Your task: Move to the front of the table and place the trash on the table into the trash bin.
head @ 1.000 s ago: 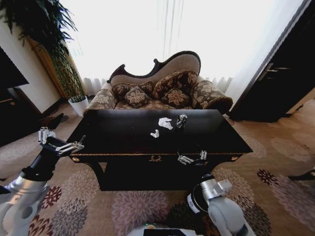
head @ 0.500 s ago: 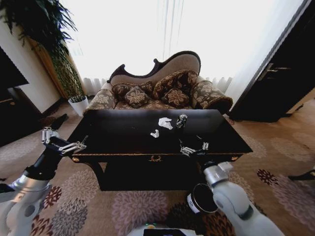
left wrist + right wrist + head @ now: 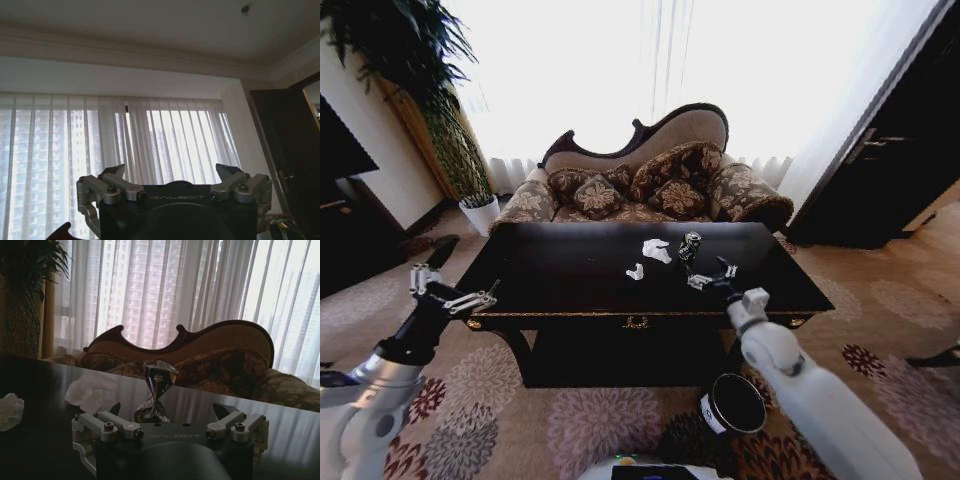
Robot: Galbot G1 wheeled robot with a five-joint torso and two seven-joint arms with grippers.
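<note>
1. Now, your right gripper (image 3: 712, 277) hovered over the table (image 3: 570, 275), fingers spread wide, the crushed can (image 3: 689, 245) near at 11 o'clock.
2. Your left gripper (image 3: 450, 293) waited wide open off the table's 9 o'clock end.
3. You had the trash bin (image 3: 732, 403) on the carpet, at 6 o'clock from the table.

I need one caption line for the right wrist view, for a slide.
Open right gripper low over the table, facing a twisted shiny can.
</note>
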